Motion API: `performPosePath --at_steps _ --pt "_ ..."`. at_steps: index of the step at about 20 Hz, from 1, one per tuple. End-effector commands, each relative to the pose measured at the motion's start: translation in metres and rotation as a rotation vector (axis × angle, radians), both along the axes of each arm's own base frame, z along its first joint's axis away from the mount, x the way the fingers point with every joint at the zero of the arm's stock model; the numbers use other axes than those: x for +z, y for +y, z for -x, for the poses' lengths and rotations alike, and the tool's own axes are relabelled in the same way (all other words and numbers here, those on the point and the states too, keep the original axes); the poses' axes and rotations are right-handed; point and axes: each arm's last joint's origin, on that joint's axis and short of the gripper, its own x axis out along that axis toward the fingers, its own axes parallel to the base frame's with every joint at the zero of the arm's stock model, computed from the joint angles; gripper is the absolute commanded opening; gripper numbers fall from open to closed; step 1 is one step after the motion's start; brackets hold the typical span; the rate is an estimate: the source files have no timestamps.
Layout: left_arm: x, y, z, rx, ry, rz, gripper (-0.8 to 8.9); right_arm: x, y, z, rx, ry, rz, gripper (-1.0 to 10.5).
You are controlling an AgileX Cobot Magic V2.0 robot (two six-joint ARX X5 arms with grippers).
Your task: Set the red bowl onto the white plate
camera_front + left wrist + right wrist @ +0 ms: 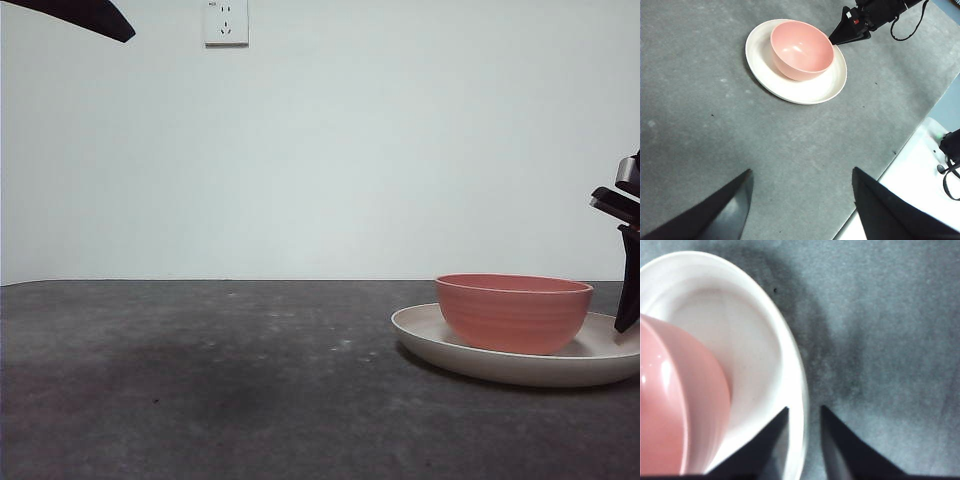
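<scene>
Level front; two downward wrist views

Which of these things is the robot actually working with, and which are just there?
Part of the job:
- red bowl, sitting on the plate
- white plate
- right gripper, down at the plate's rim

Just there:
- grey table
- wall socket
- left gripper, waiting apart from them

wall [400, 150]: plain white | socket [226, 21] | tabletop [200, 380]: dark grey
</scene>
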Motion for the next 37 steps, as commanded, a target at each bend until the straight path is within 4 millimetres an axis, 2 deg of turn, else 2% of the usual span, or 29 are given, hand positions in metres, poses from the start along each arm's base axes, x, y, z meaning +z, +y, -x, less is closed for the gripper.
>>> performPosePath --at_steps 1,4,9,18,21,27,33,37 --pt "0.002 -0.003 -0.001 -0.015 -0.009 0.004 3.12 -0.009 -0.001 -0.004 0.000 0.024 -0.004 0.6" --pt "0.002 -0.003 -0.001 -0.014 -0.008 0.005 3.12 -0.011 -0.001 -0.005 0.000 0.025 -0.004 0.1" --pt "0.002 -0.003 -0.001 -0.014 -0.008 0.005 3.12 -0.008 -0.002 -0.006 -0.003 0.008 -0.042 0.1" --pt "0.002 -0.003 -0.001 -0.014 -0.008 0.004 3.12 0.040 0.003 0.001 -0.025 -0.158 -0.187 0.1" --pt "0.002 -0.003 -0.001 -0.014 -0.009 0.004 3.12 0.046 0.017 0.001 0.000 -0.170 -0.216 0.1" --pt "0.002 -0.003 -0.001 -0.014 -0.009 0.004 3.12 0.046 0.069 -0.001 0.082 -0.160 -0.203 0.1" --pt "0.002 -0.002 -0.001 -0.016 -0.007 -0.001 3.12 0.034 0.117 -0.008 0.142 -0.115 -0.175 0.1" --pt "0.001 -0.002 0.000 -0.017 0.002 -0.010 3.12 0.025 0.142 -0.021 0.169 -0.083 -0.145 0.1"
